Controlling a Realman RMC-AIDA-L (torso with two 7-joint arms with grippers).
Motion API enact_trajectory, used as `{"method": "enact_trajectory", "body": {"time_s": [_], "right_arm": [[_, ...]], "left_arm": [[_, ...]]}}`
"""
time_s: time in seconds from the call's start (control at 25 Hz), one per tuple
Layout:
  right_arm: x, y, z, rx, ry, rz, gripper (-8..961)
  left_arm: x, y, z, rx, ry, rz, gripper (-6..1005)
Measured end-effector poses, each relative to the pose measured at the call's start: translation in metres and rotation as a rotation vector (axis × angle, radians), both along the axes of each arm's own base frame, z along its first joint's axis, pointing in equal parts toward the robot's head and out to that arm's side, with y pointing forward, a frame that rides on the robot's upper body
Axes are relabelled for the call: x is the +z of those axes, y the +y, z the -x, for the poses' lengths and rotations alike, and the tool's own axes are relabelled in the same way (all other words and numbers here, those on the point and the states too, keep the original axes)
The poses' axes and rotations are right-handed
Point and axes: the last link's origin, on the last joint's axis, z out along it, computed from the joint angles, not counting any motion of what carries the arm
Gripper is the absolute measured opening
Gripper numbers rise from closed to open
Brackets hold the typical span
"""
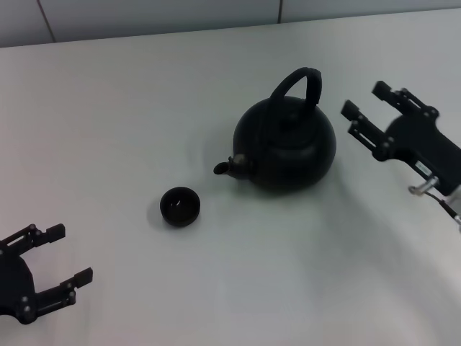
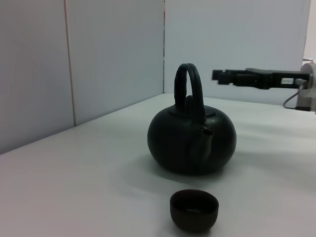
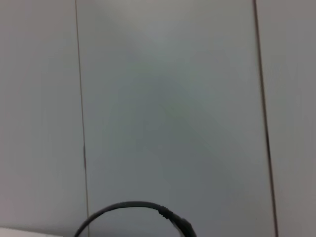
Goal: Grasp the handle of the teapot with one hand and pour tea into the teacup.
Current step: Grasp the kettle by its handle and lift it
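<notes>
The round matte-black teapot (image 1: 287, 144) stands in the middle of the white table, its short spout (image 1: 225, 167) facing the robot's left. Its arched handle (image 1: 301, 81) rises upright over the lid. The small black teacup (image 1: 179, 206) sits on the table just off the spout, apart from the pot. My right gripper (image 1: 364, 102) is open, in the air to the right of the handle, not touching it. My left gripper (image 1: 68, 254) is open and empty at the near left. In the left wrist view the teapot (image 2: 191, 140), teacup (image 2: 194, 210) and right gripper (image 2: 224, 76) show.
The white table (image 1: 115, 115) runs back to a pale panelled wall (image 1: 144, 18). The teapot's arched handle crosses the right wrist view in front of the wall.
</notes>
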Motion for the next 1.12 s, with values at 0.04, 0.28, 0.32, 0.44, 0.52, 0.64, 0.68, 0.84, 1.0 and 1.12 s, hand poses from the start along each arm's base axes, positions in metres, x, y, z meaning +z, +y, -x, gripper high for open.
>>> {"method": "enact_trajectory", "body": {"time_s": [0.04, 0.28, 0.32, 0.44, 0.52, 0.64, 0.68, 0.84, 1.0, 1.12], "right_arm": [[-0.001, 0.005, 0.001, -0.002, -0.002, 0.013, 566], [-0.007, 0.029, 0.01, -0.011, -0.032, 0.076, 561], [-0.009, 0.032, 0.011, -0.011, -0.041, 0.09, 560], [-0.011, 0.039, 0.014, -0.005, -0.063, 0.116, 558], [-0.012, 0.044, 0.016, -0.008, -0.07, 0.123, 556], [-0.012, 0.048, 0.019, -0.003, -0.075, 0.124, 554], [-0.012, 0.049, 0.019, -0.003, -0.077, 0.124, 553], [-0.012, 0.058, 0.023, -0.012, -0.085, 0.131, 549], [-0.012, 0.061, 0.024, -0.011, -0.09, 0.135, 546], [-0.012, 0.062, 0.025, -0.009, -0.091, 0.135, 543]], "left_arm": [[0.0, 0.0, 0.0, 0.001, -0.001, -0.002, 801], [-0.001, 0.0, 0.0, 0.005, -0.008, -0.004, 801], [-0.001, 0.0, 0.0, 0.005, -0.009, -0.004, 801], [-0.001, 0.0, 0.0, 0.006, -0.009, -0.005, 801], [-0.001, 0.0, 0.0, 0.008, -0.009, -0.005, 801], [-0.001, -0.001, 0.0, 0.011, -0.011, -0.004, 801], [-0.002, -0.001, 0.0, 0.011, -0.013, -0.005, 801], [-0.003, -0.001, -0.001, 0.008, -0.015, -0.004, 801], [-0.004, -0.001, -0.002, 0.007, -0.017, -0.004, 801], [-0.004, 0.0, -0.003, 0.006, -0.019, -0.003, 801]]}}
